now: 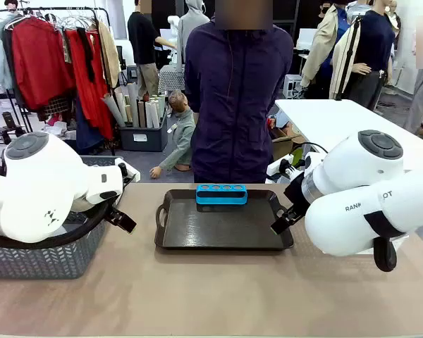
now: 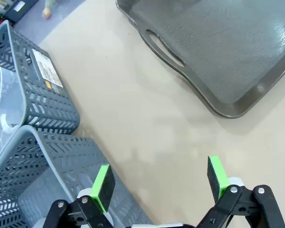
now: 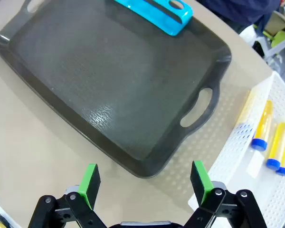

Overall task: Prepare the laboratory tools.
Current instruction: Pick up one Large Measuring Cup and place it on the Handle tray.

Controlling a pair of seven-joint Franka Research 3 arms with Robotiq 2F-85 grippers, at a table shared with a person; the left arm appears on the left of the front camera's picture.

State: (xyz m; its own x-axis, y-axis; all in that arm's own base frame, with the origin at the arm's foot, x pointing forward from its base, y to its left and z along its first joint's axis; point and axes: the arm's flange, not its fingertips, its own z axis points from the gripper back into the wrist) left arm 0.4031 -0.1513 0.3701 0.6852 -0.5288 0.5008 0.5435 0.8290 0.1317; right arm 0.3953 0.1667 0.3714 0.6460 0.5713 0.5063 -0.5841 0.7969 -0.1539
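Observation:
Three yellow-filled tubes with blue caps [image 3: 264, 124] lie in a white mesh basket [image 3: 237, 156] to the right of a dark tray [image 3: 109, 80]. My right gripper [image 3: 145, 179] hovers open over the tray's near right corner, holding nothing. A clear plastic beaker [image 2: 1, 97] stands in a grey woven basket [image 2: 47, 102]. My left gripper [image 2: 160, 179] is open and empty above the bare table, between a second grey basket [image 2: 47, 166] and the tray [image 2: 218, 47]. In the front view the tray [image 1: 225, 225] lies mid-table between both arms.
A blue tube rack [image 1: 221, 193] with a row of holes sits on the tray's far edge, also seen in the right wrist view [image 3: 154, 12]. A person in a dark jacket [image 1: 236, 91] stands at the far side. A grey basket [image 1: 46, 257] lies under my left arm.

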